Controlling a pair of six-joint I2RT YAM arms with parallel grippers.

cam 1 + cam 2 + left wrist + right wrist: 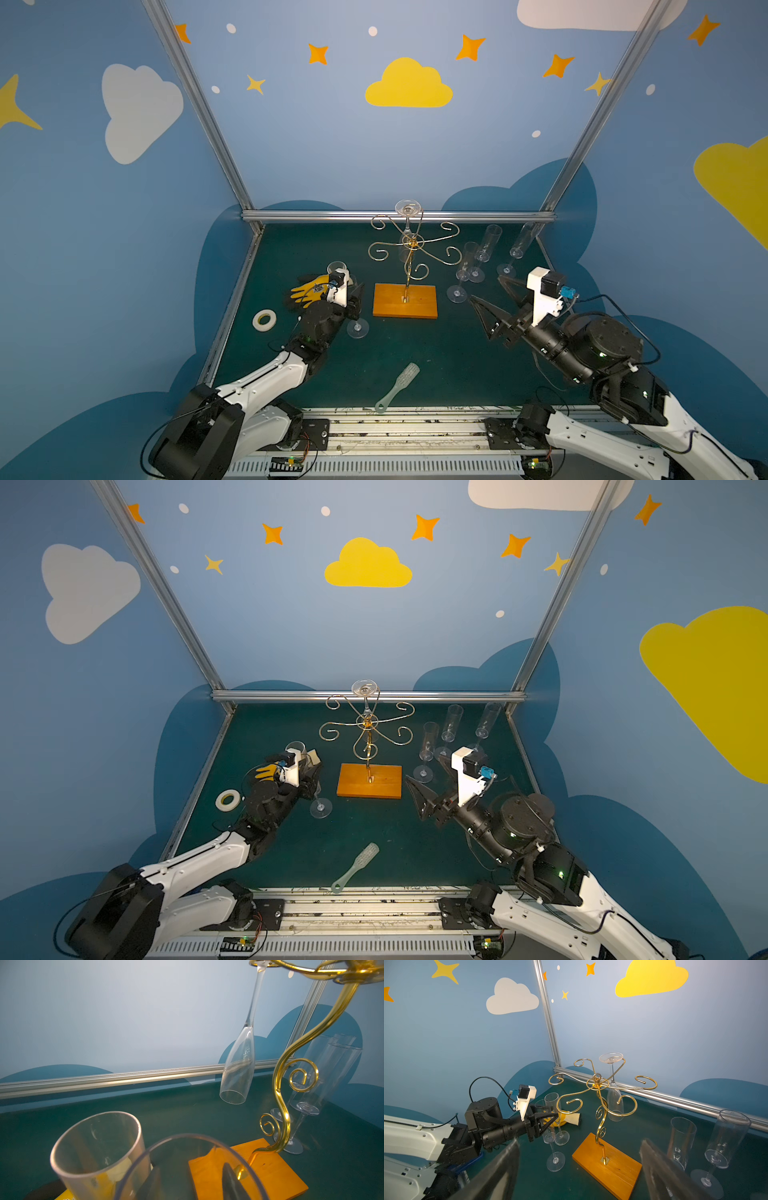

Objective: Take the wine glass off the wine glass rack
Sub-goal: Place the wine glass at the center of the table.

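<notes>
- Hanging wine glass [407, 207]: upside down on the 12 o'clock arm of the wine glass rack [405, 306], bowl hard to make out among gold wires in both top views.
- Left pincer [551, 1119]: clamped on the bowl of the standing wine glass [357, 328] at the rack's 8 o'clock; bowl hidden from above.
- Right pincer [486, 287]: spread wide at 3 o'clock; grey-green brush on the worktop [415, 353] at 6 o'clock.

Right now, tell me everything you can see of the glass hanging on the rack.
The glass is a clear, empty flute, glass or plastic by its look. It hangs upside down from a back arm of the rack: its round foot rests on top of the gold wire curl, the thin stem drops through it, and the long bowl points mouth down above the table, beside the post. Only the rack touches it.
</notes>
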